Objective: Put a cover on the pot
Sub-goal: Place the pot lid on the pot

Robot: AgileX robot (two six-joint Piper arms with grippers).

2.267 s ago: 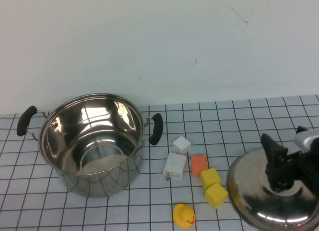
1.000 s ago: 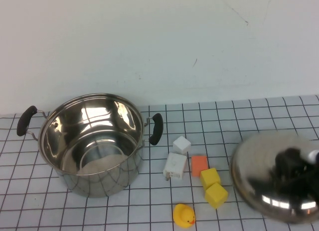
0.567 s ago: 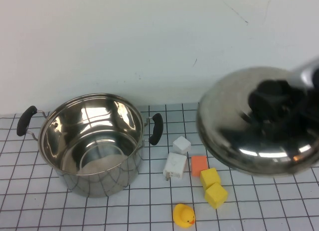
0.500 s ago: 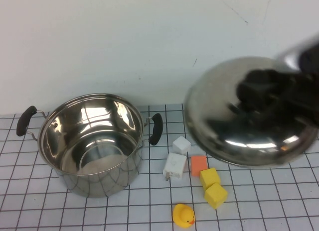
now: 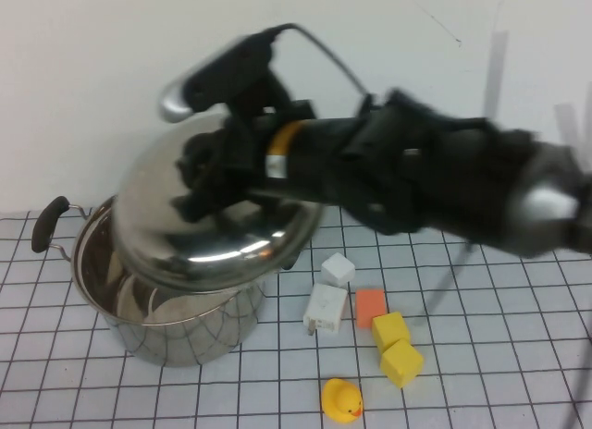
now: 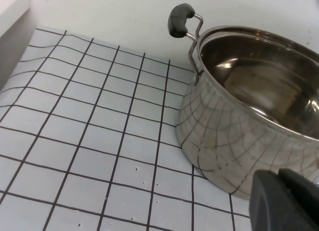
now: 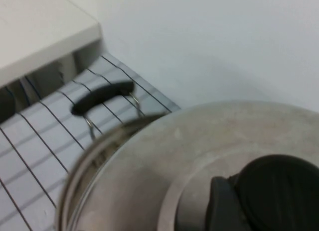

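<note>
I see the pot (image 5: 171, 304) standing on the gridded surface (image 5: 481, 373) at my left, its mouth open upward, one black handle (image 5: 48, 224) toward the far left. The right arm reaches across from the right side, and the right gripper (image 5: 208, 184) sits above the pot with its fingers clenched on the black knob (image 7: 274, 193) of the lid (image 5: 213, 235). The lid hangs tilted over the pot, covering most of the mouth in the high view; I cannot tell whether its rim touches the pot's rim. In the right wrist view the lid's dome fills the near field, with the pot's rim (image 7: 87, 156) and a handle showing past its edge. The left gripper (image 6: 286, 201) is held well above the surface, short of the pot, on the side away from the other items; only a dark part of it shows at the corner of the left wrist view, so I cannot tell how its fingers stand. That view shows the pot's wall reflecting the grid lines. To the right of the pot, apart from it, lie two white blocks (image 5: 330, 290), an orange block (image 5: 369, 306) just beside them, two yellow blocks (image 5: 396, 349) touching each other, and a yellow duck (image 5: 341, 399) nearest my side.
</note>
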